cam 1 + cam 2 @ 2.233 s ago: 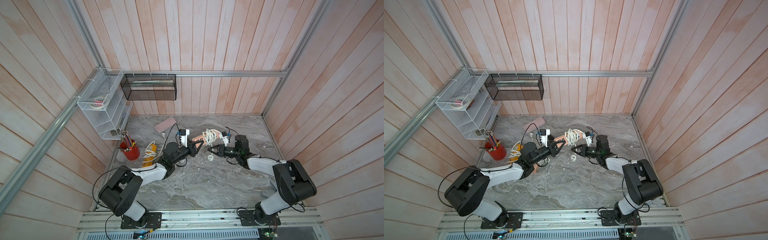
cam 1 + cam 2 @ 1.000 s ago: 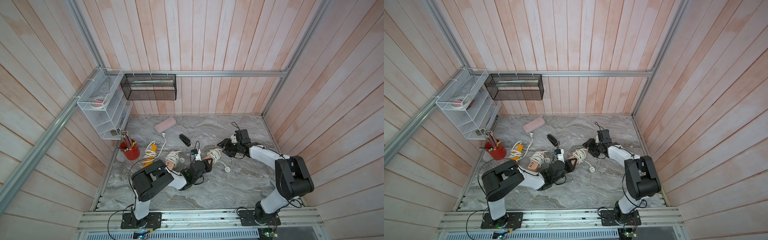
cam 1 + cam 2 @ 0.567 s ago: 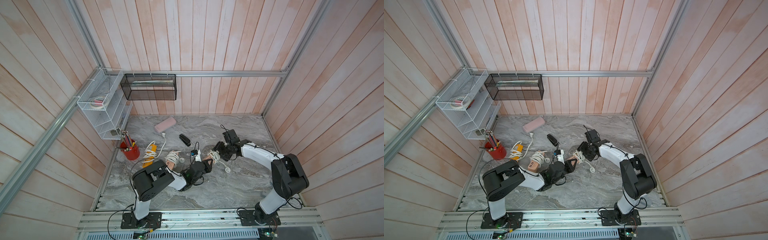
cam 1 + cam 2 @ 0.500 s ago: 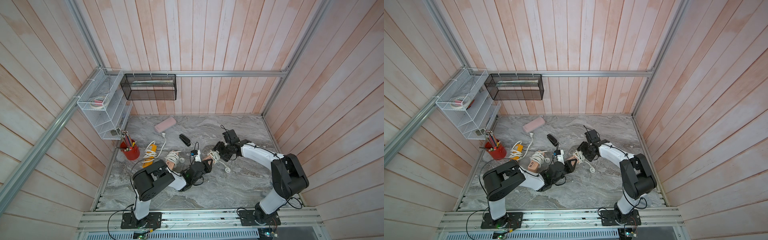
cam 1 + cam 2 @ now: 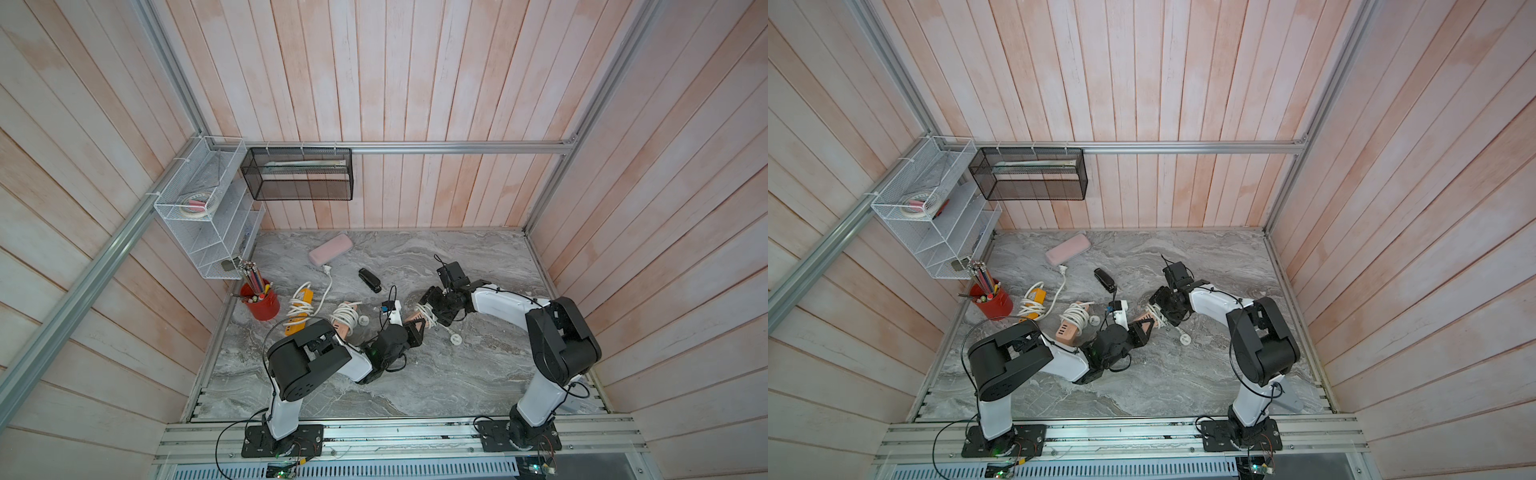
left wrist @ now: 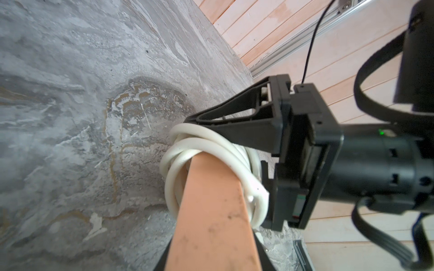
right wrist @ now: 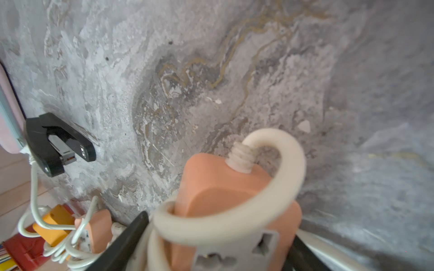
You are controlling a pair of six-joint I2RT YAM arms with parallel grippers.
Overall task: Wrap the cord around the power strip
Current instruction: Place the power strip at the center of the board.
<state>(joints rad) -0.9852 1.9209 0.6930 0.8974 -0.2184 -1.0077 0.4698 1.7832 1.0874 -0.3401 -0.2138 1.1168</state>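
The salmon power strip [image 5: 414, 316] lies low over the middle of the table, and several turns of its white cord [image 5: 427, 311] are wound round one end. My left gripper [image 5: 417, 331] is shut on the bare end of the strip [image 6: 211, 211]. At the wound end, by the cord's entry [image 7: 242, 159], my right gripper [image 5: 432, 309] straddles the strip [image 7: 211, 187]. Its fingers [image 7: 128, 241] press against the coils [image 6: 211, 145]. The cord's round plug [image 5: 455, 339] rests loose on the table beside it. Both top views show the same hold [image 5: 1148, 321].
A second salmon strip [image 5: 345, 322] and a yellow one [image 5: 302, 305], both wrapped in cord, lie to the left. A red pencil cup [image 5: 262, 305], a black stapler [image 5: 370, 280] and a pink case [image 5: 330, 253] sit behind. A wire shelf [image 5: 208, 224] hangs on the left wall.
The right gripper has come down and now sits over the strip's wound end. The left gripper has lowered the strip towards the table.
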